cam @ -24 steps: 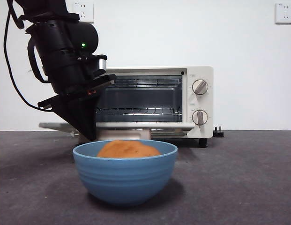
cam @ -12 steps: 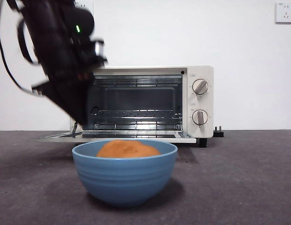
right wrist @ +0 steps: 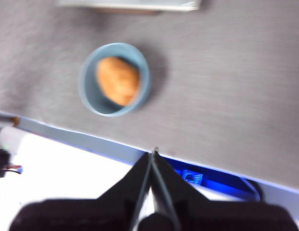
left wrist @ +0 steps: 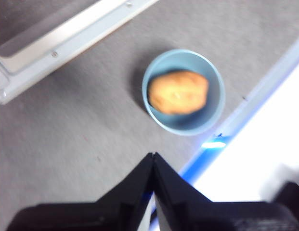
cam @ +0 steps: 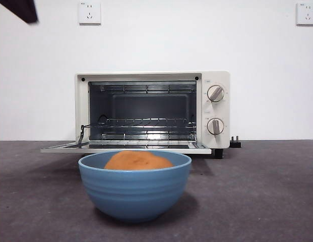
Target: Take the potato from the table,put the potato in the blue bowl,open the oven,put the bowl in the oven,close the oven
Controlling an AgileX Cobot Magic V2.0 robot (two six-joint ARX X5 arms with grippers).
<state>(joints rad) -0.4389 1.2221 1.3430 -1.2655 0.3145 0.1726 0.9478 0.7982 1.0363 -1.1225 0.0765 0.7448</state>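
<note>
The orange-brown potato (cam: 138,160) lies inside the blue bowl (cam: 134,190), which stands on the dark grey table (cam: 257,201) in front of the oven (cam: 152,108). The oven's door (cam: 126,148) lies folded down flat, and the wire rack (cam: 141,122) shows inside. From high above, both wrist views show the bowl (left wrist: 183,91) (right wrist: 114,78) with the potato (left wrist: 178,92) (right wrist: 117,80) in it. My left gripper (left wrist: 153,156) is shut and holds nothing, well away from the bowl. My right gripper (right wrist: 153,153) is shut too, over the table's front edge. A black arm tip (cam: 20,9) shows at the front view's top left corner.
The oven's two knobs (cam: 214,94) sit on its right panel. A black plug (cam: 235,143) lies behind the oven on the right. Wall sockets (cam: 89,12) hang on the white wall. The table's blue-lit front edge (left wrist: 214,144) runs close to the bowl.
The big dark arm that stood at the oven's left has lifted away up and to the left, almost out of the front view. The door went from nearly flat to fully flat. Bowl and potato have not moved.
</note>
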